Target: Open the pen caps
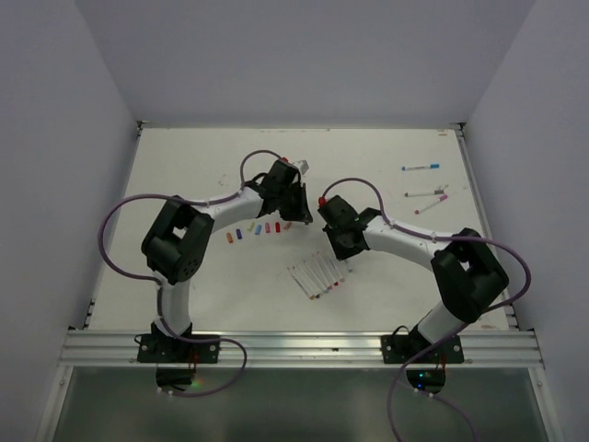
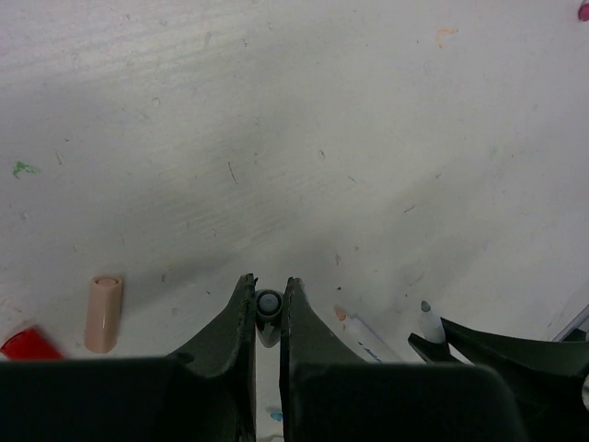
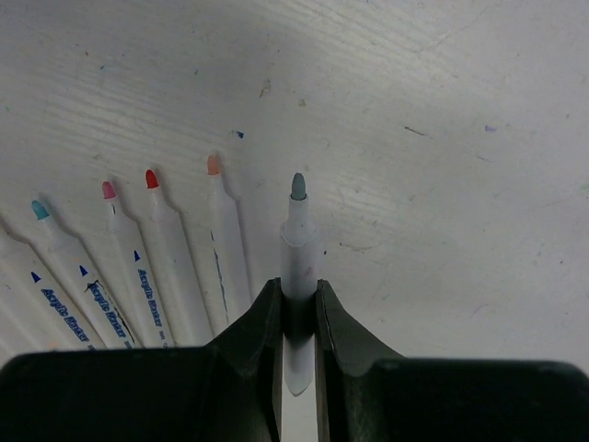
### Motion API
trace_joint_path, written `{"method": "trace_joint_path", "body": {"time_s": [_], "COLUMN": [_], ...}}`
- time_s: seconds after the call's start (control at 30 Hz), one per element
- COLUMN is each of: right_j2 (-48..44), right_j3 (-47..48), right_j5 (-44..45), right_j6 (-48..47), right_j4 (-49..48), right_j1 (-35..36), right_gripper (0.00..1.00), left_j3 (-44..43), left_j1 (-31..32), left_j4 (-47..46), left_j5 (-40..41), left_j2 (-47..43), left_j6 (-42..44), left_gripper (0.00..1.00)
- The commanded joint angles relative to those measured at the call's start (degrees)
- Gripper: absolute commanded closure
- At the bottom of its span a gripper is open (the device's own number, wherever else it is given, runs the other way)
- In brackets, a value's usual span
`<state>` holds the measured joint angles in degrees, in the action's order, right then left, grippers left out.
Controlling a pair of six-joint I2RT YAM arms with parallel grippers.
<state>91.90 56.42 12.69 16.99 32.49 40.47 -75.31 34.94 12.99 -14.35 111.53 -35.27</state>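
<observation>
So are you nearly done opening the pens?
Over halfway. Done: loose caps and opened pens lie in rows mid-table. In hand: the left fingers pinch a grey cap, the right fingers hold its bare pen. Left: three pens at the far right look still capped.

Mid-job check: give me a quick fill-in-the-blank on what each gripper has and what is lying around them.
1. The right gripper is shut on a white pen whose bare tip is ____.
2. The left gripper, shut on the grey cap, has a peach cap lying to its ____ in its own wrist view.
3. Near the far right edge of the table, away from both arms, lie ____ more pens.

Missing words: grey; left; three.
</observation>
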Motion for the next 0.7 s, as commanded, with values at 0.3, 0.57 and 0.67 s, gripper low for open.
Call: {"method": "trace_joint_path", "body": {"time_s": [0.3, 0.57, 0.67], "right_j2": [2.06, -1.28, -3.91], "right_j3": [-0.79, -0.09, 0.87], "right_j5": [-4.07, -4.07, -3.55], "right_j6": [-0.56, -0.38, -0.3], "right_j4": [-3.75, -3.31, -2.0], "right_j1": [-0.21, -1.7, -2.67], "right_gripper": [0.8, 0.59, 0.5], "left_j3": [-5.99, -9.33, -9.77], "left_j1": [1.97, 2.15, 2.33], "left_j4": [5.98, 9.68, 10.38], "left_j5": [10.3, 14.17, 16.98], "left_j2": [5.19, 8.27, 8.71], "left_j6": [4.5, 6.08, 6.52], "left_gripper": [1.0, 1.0, 0.98]}}
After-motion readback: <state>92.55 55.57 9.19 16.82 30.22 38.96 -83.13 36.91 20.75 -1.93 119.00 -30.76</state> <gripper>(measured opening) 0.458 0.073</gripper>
